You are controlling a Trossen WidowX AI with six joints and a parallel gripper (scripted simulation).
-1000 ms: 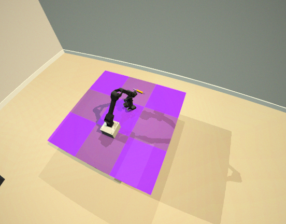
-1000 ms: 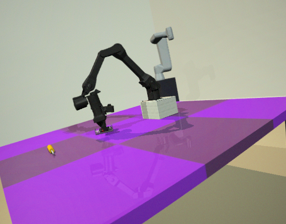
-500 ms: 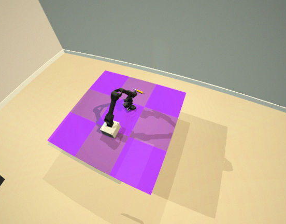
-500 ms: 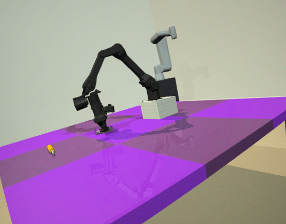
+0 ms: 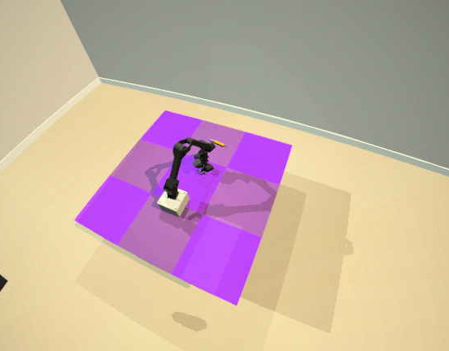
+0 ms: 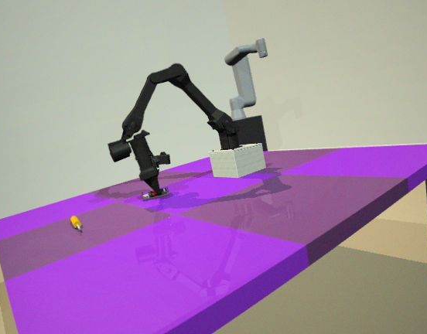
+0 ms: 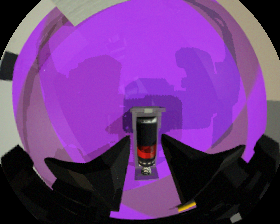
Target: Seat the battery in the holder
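Observation:
The battery point(image 7: 147, 134) point(image 6: 153, 193), black with a red band, lies lengthwise between the side walls of the grey holder point(image 7: 140, 176) point(image 6: 158, 197). In the wrist view its far end is close to the holder's far end wall, with a narrow gap showing. Its near end is at the coiled spring point(image 7: 146, 171). It looks straight; whether it lies fully flat or under the lip is unclear. My gripper point(image 7: 145, 138) point(image 6: 157, 192) point(image 5: 202, 172) is partly open, its fingers low on either side of the battery, with gaps showing on both sides. The top view shows the holder too small to read.
A tool with a yellow handle point(image 5: 219, 143) point(image 6: 75, 222) lies on the table beyond the holder, away from my base. My arm stands on a white box point(image 5: 173, 204) point(image 6: 238, 162). A grey arm point(image 6: 244, 83) stands on a dark pedestal behind it.

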